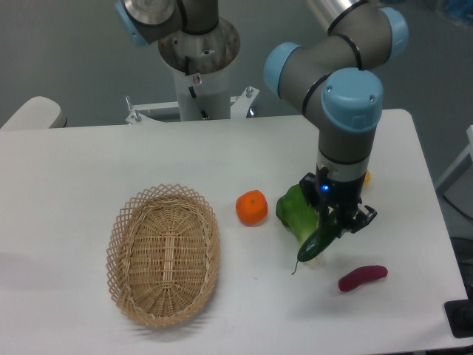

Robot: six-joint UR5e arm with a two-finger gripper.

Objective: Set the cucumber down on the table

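Observation:
The cucumber (318, 239) is dark green and glossy, tilted with its thin stem tail pointing down-left. My gripper (334, 220) is shut on its upper end and holds it well above the white table (89, 163), right of centre. The cucumber hangs in front of the light green leafy vegetable (295, 209). Its lower tip does not touch the tabletop.
An orange fruit (252, 208) lies left of the leafy vegetable. A purple elongated vegetable (362, 277) lies to the lower right of the gripper. An oval wicker basket (163, 254) sits at the left front. The arm's base (198, 66) stands behind the table.

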